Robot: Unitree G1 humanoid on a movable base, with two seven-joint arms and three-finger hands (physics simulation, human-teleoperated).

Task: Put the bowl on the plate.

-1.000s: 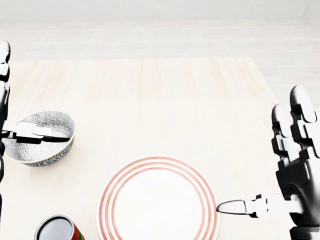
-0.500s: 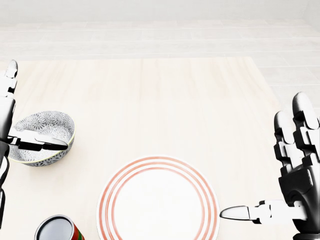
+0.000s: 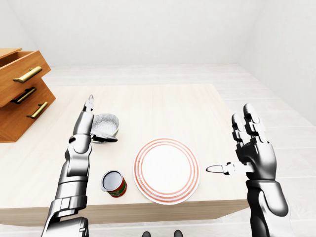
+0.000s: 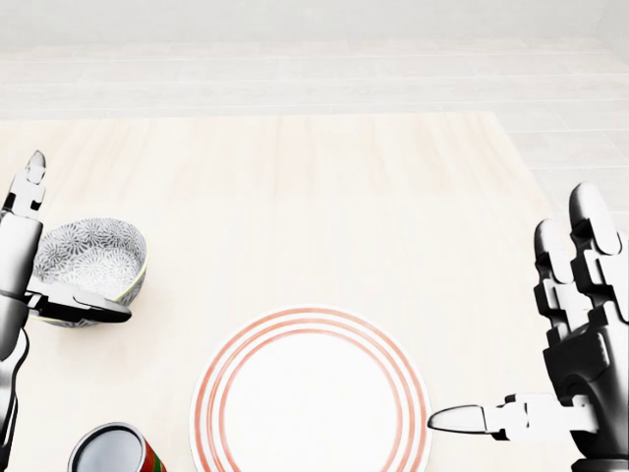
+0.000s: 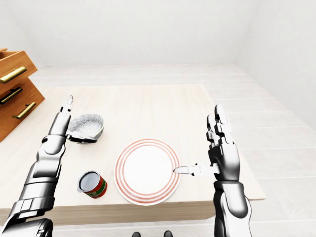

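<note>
roughly at the grasp stage, i judge; the bowl is not yet picked up. plate [image 4: 310,393], white with red rings, lies bare at the bottom middle of the head view. bowl [image 4: 90,258], grey patterned, sits upright on the table up and left of the plate, apart from it. left hand [image 3: 86,127] stands open at the bowl's left side: fingers straight up, thumb stretched along the bowl's lower edge, nothing clamped. whether it touches the bowl i cannot tell. right hand [image 3: 252,148] hangs open to the right of the plate, fingers apart, thumb aimed at the rim.

next move likely calls for the left fingers to close on the bowl's rim, then lift it and carry it right and down over the plate.

room: white walls, pale floor. table [image 3: 163,108] of pale wood. wooden drawer unit [image 3: 19,94] at the left. red can [image 3: 114,183] just beside the plate's left edge, below the bowl; a low carry could knock it.
</note>
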